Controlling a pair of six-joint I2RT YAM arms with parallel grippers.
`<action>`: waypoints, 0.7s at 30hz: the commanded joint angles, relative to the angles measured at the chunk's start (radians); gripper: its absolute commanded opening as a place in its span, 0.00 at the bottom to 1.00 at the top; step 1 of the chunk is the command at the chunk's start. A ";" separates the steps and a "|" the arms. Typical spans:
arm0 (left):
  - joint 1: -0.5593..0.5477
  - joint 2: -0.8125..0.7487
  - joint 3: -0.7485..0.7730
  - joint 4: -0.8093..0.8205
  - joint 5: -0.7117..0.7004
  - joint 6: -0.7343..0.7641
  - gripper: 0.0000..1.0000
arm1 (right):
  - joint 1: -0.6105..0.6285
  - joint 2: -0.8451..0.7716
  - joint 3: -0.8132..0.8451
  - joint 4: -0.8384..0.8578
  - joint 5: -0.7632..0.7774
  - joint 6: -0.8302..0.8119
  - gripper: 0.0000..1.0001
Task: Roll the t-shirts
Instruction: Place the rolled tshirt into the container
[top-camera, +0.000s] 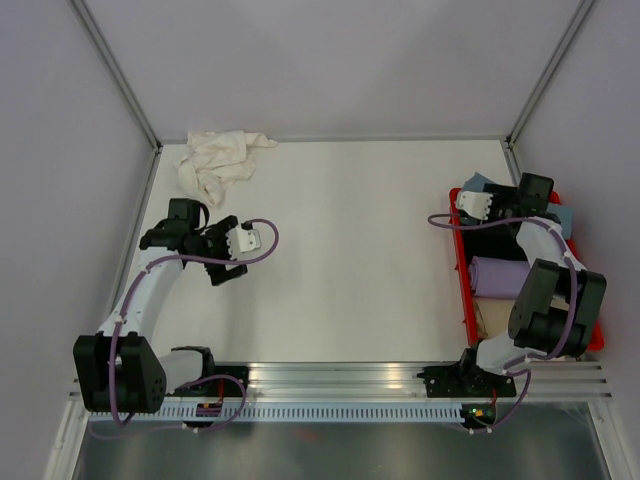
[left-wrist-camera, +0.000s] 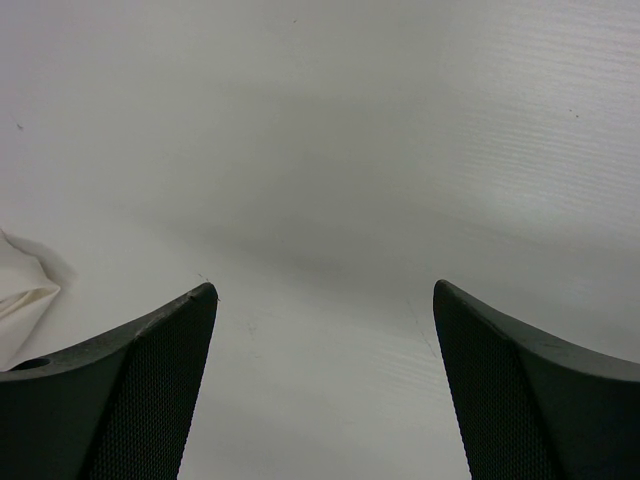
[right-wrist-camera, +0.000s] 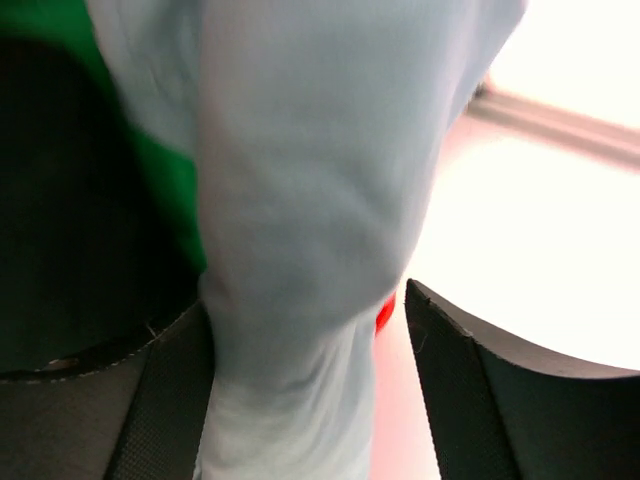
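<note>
A crumpled cream-white t-shirt (top-camera: 215, 160) lies at the far left of the white table; its edge shows in the left wrist view (left-wrist-camera: 20, 300). My left gripper (top-camera: 238, 250) (left-wrist-camera: 325, 290) hovers open over bare table, below and to the right of that shirt, with nothing between its fingers. My right gripper (top-camera: 462, 210) (right-wrist-camera: 308, 298) is over the far end of the red crate (top-camera: 462, 270). A dusty blue-grey t-shirt (right-wrist-camera: 300, 200) (top-camera: 480, 182) hangs between its jaws, against the left finger, with a gap to the right finger.
In the crate lies a lilac rolled garment (top-camera: 505, 277), with a beige piece (top-camera: 490, 318) nearer me. Green fabric (right-wrist-camera: 150, 170) shows behind the blue-grey shirt. Grey walls enclose the table on three sides, and a metal rail (top-camera: 340, 375) runs along the near edge.
</note>
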 joint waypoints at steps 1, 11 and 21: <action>0.003 -0.005 0.043 0.015 0.033 0.035 0.93 | 0.094 -0.025 0.084 -0.140 -0.055 0.062 0.76; 0.005 -0.018 0.044 0.013 0.037 0.023 0.93 | 0.130 -0.112 0.129 -0.171 -0.139 0.140 0.98; 0.005 -0.057 0.099 0.174 -0.162 -0.304 1.00 | 0.130 -0.187 0.235 0.288 -0.193 1.070 0.98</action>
